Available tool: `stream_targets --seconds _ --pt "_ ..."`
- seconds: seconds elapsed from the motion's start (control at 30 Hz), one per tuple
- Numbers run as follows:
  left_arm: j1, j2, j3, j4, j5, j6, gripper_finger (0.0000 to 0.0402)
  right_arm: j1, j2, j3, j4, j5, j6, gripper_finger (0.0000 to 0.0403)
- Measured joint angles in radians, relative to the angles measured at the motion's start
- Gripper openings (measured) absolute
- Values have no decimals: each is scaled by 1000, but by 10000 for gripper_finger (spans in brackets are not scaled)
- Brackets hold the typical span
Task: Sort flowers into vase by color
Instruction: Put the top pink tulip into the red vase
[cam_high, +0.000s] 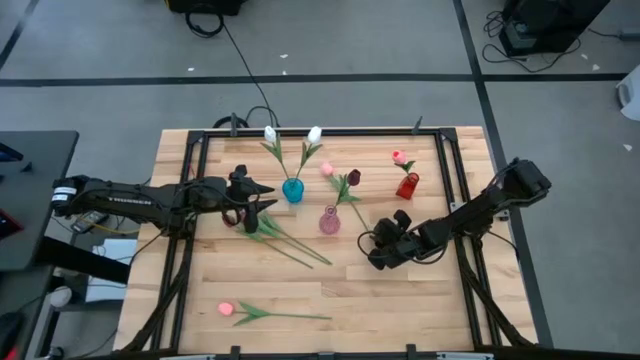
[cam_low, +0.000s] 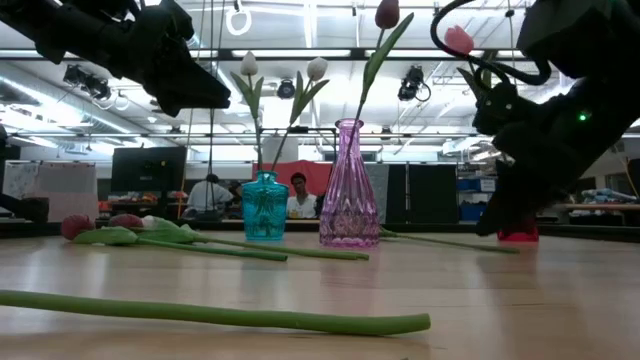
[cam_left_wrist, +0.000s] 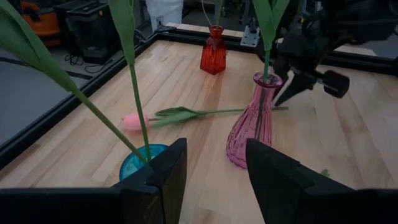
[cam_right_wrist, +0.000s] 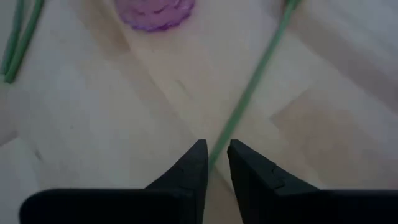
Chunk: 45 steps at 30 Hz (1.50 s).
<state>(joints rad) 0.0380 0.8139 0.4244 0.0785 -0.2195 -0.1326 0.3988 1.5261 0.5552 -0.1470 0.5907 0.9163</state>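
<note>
1. My right pincer (cam_high: 372, 250) sits low over the wooden table (cam_high: 420, 300), just right of the pink ribbed glass vase (cam_high: 329, 222). Its two dark fingers (cam_right_wrist: 189, 168) stand a narrow gap apart, and the thin green stem of a loose pink tulip (cam_right_wrist: 249, 93) runs down between the tips; whether they touch it I cannot tell.
2. My left pincer (cam_high: 262, 196) hangs just left of the teal glass vase (cam_high: 292, 190), its fingers (cam_left_wrist: 171, 171) partly open and holding nothing.
3. The teal vase holds two white tulips (cam_high: 314, 134). The pink vase holds one dark maroon tulip (cam_high: 353, 177). The small red glass vase (cam_high: 407, 186) near the far right holds one pink tulip (cam_high: 398, 157).
4. Loose flowers lie flat on the table: a pair with long green stems (cam_high: 295, 243) below my left pincer, and a pink-headed tulip (cam_high: 226, 310) near the front edge.
5. The pink vase stands just beside my right pincer, between the two arms
</note>
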Motion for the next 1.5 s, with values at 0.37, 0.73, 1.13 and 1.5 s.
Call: stream_targets --seconds 0.37,0.73,1.13,1.5 --pt "0 0 0 -8 0 0 170 0 77 0 76 17 1 77" --pt "0 0 0 -4 0 -3 170 0 131 7 75 -25 43 14" --pt "0 0 0 29 -1 -3 170 -6 -86 50 -240 -147 58 3" --pt "0 0 0 31 0 -19 170 49 -246 335 -609 -63 -1 2"
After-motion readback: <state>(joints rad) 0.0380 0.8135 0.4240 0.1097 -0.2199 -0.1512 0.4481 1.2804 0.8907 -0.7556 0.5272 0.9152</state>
